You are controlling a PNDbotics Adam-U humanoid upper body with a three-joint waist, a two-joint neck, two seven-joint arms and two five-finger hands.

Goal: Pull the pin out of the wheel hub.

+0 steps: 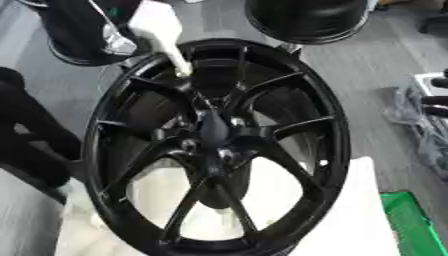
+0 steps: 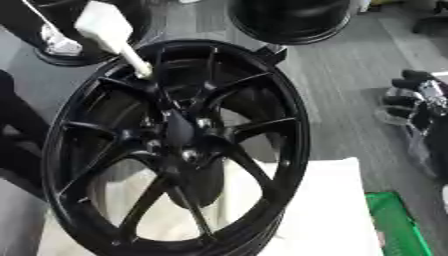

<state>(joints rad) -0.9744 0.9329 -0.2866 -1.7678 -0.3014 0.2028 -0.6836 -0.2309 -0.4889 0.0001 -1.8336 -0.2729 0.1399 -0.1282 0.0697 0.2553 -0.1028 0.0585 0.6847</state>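
A large black wheel hub (image 1: pixel 219 145) with thin spokes stands tilted in the middle, its lower rim on a white pad (image 2: pixel 324 215). The pin (image 2: pixel 109 27) has a white blocky handle and a thin white shaft, and it sticks out up and to the left from the hub's upper left rim. No hand touches it. My right hand (image 2: pixel 418 97) hangs at the right edge, well away from the hub, fingers relaxed and holding nothing. A dark arm-like shape (image 1: pixel 31 135) lies along the left edge beside the hub. I cannot make out the left hand there.
Two more black wheels or tyres (image 1: pixel 306 17) (image 1: pixel 79 30) stand behind the hub on the grey floor. A green crate (image 2: pixel 394 225) sits at the lower right, and clear plastic wrapping (image 1: pixel 420 125) lies at the right edge.
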